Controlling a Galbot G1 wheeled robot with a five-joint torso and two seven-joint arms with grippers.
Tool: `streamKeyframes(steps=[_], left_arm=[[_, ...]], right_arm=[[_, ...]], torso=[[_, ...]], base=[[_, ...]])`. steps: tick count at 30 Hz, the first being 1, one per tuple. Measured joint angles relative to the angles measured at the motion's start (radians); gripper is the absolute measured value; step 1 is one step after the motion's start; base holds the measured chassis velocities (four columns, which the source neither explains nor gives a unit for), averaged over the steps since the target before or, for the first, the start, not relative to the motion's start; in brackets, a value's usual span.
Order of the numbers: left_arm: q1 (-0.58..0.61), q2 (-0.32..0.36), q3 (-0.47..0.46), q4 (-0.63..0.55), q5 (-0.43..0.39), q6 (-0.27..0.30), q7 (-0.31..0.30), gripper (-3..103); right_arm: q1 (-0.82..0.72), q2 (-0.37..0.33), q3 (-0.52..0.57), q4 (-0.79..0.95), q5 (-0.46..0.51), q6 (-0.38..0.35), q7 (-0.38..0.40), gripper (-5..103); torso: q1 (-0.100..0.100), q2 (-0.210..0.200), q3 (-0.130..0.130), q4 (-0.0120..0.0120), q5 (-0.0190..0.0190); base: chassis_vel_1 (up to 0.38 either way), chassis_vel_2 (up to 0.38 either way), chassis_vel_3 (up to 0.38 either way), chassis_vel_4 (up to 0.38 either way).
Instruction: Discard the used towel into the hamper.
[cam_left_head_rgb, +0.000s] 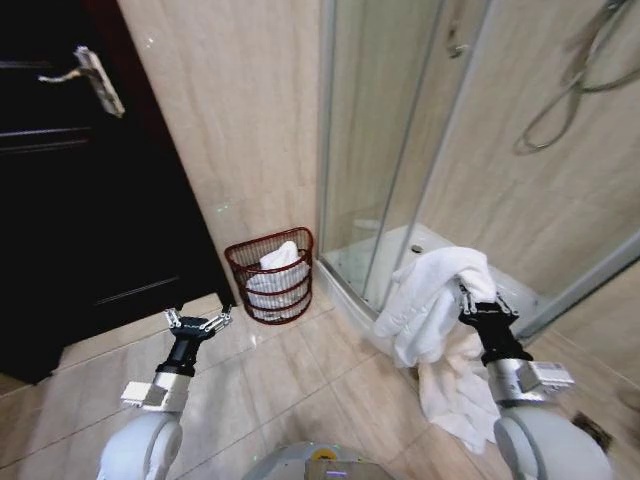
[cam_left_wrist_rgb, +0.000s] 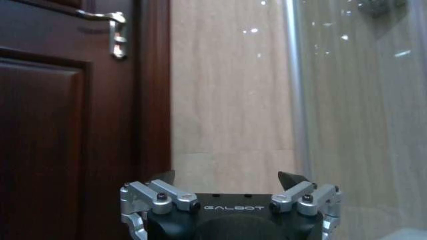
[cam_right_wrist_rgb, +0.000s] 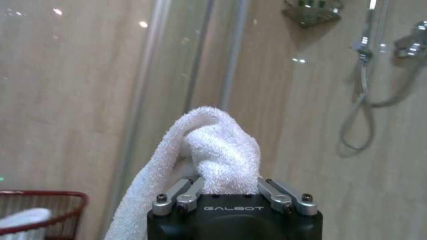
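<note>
A white towel (cam_left_head_rgb: 435, 300) hangs in folds from my right gripper (cam_left_head_rgb: 487, 310), which is shut on it in front of the shower cabin; its lower end trails toward the floor. From the right wrist, the towel (cam_right_wrist_rgb: 213, 150) bulges up between the fingers. The hamper (cam_left_head_rgb: 270, 275), a dark reddish-brown open-weave basket, stands on the floor against the wall between door and shower, with white cloth inside; its rim (cam_right_wrist_rgb: 40, 210) also appears in the right wrist view. My left gripper (cam_left_head_rgb: 198, 322) is open and holds nothing, low at the left, a little short of the hamper. The left wrist view has its fingertips (cam_left_wrist_rgb: 293, 179) spread.
A dark wooden door (cam_left_head_rgb: 70, 180) with a metal handle (cam_left_head_rgb: 95, 75) fills the left. The glass shower cabin (cam_left_head_rgb: 420, 150) with raised white tray (cam_left_head_rgb: 345, 275) stands right of the hamper. A hose (cam_left_head_rgb: 570, 90) hangs on the tiled wall. Beige floor tiles lie between the arms.
</note>
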Motion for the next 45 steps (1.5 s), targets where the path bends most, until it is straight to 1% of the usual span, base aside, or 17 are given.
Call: streamKeyframes(steps=[2,3,4,8,12,18,25,27,33,37,41,43,45], left_arm=[[0.001,0.000,-0.001,0.000,0.000,-0.002,0.000,100],[0.002,0.000,-0.001,0.001,0.000,-0.005,0.000,100],[0.003,0.001,-0.002,0.002,0.000,-0.006,0.000,100],[0.004,0.001,-0.002,0.004,0.000,-0.008,0.001,100],[0.006,0.001,-0.003,0.005,0.000,-0.011,0.002,100],[0.007,0.000,-0.002,0.006,0.002,-0.012,0.002,100],[0.010,-0.003,-0.002,0.007,0.008,-0.014,0.002,100],[0.010,-0.003,-0.001,0.007,0.010,-0.014,0.002,100],[0.008,-0.005,0.002,0.006,0.015,-0.025,-0.001,100],[0.008,-0.008,0.004,0.006,0.021,-0.028,-0.005,100],[0.007,-0.013,0.008,0.003,0.026,-0.033,-0.007,100],[0.007,-0.014,0.009,0.001,0.029,-0.033,-0.008,100],[0.007,-0.016,0.010,-0.004,0.035,-0.032,-0.010,100]], right_arm=[[0.001,-0.002,-0.002,0.000,0.000,0.000,-0.002,19],[0.002,-0.004,-0.005,0.000,0.003,0.001,-0.002,19],[0.002,-0.006,-0.007,0.000,0.006,0.005,-0.002,19],[0.001,-0.007,-0.010,0.000,0.013,0.010,-0.002,19],[-0.006,-0.007,-0.022,0.004,0.040,0.015,0.001,19],[-0.006,-0.008,-0.029,0.004,0.042,0.021,0.003,19],[-0.008,-0.008,-0.025,0.003,0.042,0.027,0.006,19],[-0.008,-0.010,-0.023,0.003,0.043,0.027,0.008,19],[0.002,-0.016,0.002,0.002,0.072,0.033,0.016,19],[0.015,-0.022,0.034,-0.001,0.096,0.033,0.020,19],[0.023,-0.029,0.057,-0.004,0.123,0.030,0.028,19],[0.025,-0.030,0.059,-0.005,0.127,0.030,0.033,19],[0.029,-0.031,0.062,-0.006,0.132,0.027,0.041,19]], torso=[[0.000,0.000,0.000,0.0001,0.0007],[0.000,0.000,0.000,-0.0004,0.0000],[0.000,0.000,0.000,-0.0001,-0.0004],[0.000,0.000,0.000,0.0002,-0.0001],[0.000,0.000,0.000,0.0001,0.0005],[0.000,0.000,0.000,-0.0001,0.0005],[0.000,0.000,0.000,0.0003,0.0002],[0.000,0.000,0.000,0.0000,0.0002],[0.000,0.000,0.000,0.0001,0.0003],[0.000,0.000,0.000,0.0006,0.0004],[0.000,0.000,0.000,-0.0004,0.0004],[0.000,0.000,0.000,-0.0006,0.0004],[0.000,0.000,0.000,-0.0002,0.0004]], base=[[0.227,0.194,-0.114,-0.127],[0.210,0.176,-0.063,-0.075],[0.182,0.159,-0.063,-0.075],[0.182,0.164,-0.016,-0.045],[0.085,0.067,0.103,0.103],[0.085,0.062,0.138,0.142],[0.127,0.140,0.125,0.123],[0.128,0.154,0.135,0.134],[0.128,0.128,0.109,0.111],[0.089,0.081,0.080,0.081],[0.005,0.009,0.016,0.006],[0.000,0.000,0.000,0.000],[0.000,0.000,0.000,0.000]])
